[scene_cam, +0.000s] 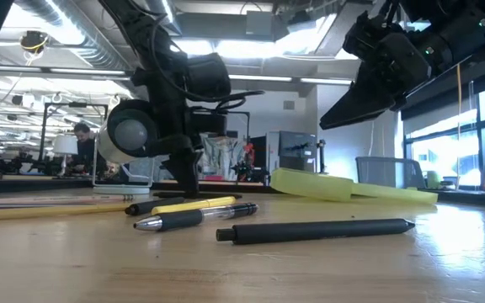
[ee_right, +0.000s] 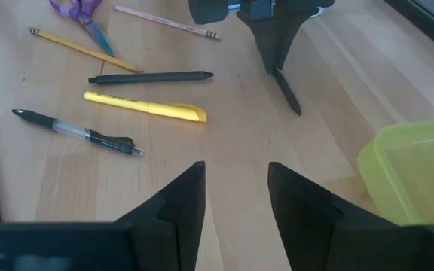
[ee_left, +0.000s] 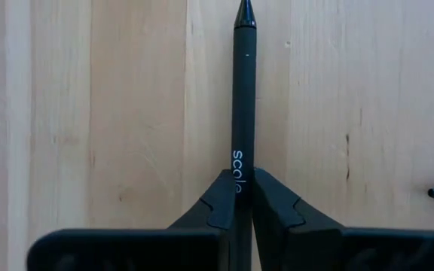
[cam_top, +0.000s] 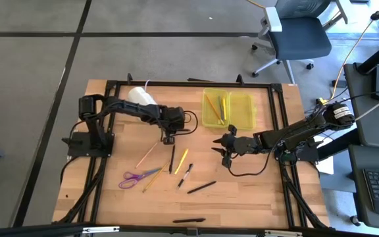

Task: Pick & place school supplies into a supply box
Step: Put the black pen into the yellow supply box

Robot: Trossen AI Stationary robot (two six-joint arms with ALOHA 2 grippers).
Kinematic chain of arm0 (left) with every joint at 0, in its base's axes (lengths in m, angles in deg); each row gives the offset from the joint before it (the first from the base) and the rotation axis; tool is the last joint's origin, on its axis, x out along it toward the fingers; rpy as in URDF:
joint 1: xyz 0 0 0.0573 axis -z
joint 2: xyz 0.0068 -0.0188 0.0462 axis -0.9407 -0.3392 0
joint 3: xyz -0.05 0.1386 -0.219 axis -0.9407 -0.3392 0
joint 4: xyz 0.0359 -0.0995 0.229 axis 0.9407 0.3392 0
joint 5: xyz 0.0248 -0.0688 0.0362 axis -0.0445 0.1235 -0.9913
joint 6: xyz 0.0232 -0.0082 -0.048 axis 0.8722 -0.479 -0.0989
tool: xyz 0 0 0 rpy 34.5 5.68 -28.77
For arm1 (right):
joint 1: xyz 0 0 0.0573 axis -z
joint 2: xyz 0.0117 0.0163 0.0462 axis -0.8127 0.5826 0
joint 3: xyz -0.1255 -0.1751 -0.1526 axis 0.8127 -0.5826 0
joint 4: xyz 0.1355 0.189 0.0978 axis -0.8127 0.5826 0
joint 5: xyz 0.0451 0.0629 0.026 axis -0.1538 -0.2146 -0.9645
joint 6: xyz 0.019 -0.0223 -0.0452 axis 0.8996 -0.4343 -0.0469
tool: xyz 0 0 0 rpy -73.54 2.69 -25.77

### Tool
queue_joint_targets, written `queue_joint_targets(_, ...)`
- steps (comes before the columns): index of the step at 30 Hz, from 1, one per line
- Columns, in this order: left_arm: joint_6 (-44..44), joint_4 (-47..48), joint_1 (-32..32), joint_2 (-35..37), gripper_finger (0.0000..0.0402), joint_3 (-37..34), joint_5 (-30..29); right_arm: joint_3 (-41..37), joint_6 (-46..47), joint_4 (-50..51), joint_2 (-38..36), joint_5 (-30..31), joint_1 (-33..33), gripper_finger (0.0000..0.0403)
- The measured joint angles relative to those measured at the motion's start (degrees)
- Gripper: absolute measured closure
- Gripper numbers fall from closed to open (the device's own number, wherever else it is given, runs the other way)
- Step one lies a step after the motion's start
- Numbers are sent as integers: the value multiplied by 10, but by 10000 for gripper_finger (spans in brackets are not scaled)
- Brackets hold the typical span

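Note:
My left gripper (cam_top: 168, 139) points down over the table's middle and is shut on a black pen (ee_left: 243, 90). My right gripper (ee_right: 236, 196) is open and hovers right of it, touching nothing. The supply box (cam_top: 229, 108) lies open on the far part of the table with pencils inside. Flat on the wood lie purple-handled scissors (cam_top: 135, 176), a yellow pencil (cam_top: 152, 179), a pink pencil (cam_top: 147, 155), another black pen (cam_top: 172, 159), a yellow pen (cam_top: 181, 160), a clear-barrelled pen (cam_top: 185, 176) and a black pen (cam_top: 201, 187). My left gripper pinches the black pen between its two fingers at the printed part of the barrel (ee_left: 237, 162). The fingers come from above, pointing down, and stand across the pen. The pen (ee_right: 286, 92) is held nearly flat between the fingers, pointed end (ee_left: 244, 9) reaching out past them; whether that end touches the wood I cannot tell.
A white cylinder with a cable (cam_top: 140, 97) stands at the far left, behind my left arm. One more black pen (cam_top: 189, 220) lies near the table's near edge. A black frame runs around the tabletop. An office chair (cam_top: 295, 33) stands beyond the far edge.

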Motion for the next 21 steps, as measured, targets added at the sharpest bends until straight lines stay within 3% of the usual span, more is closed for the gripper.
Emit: queue_joint_targets(21, 19, -42, 29, 10, 386, 41, 8, 0, 12, 0, 0, 0, 0, 253)
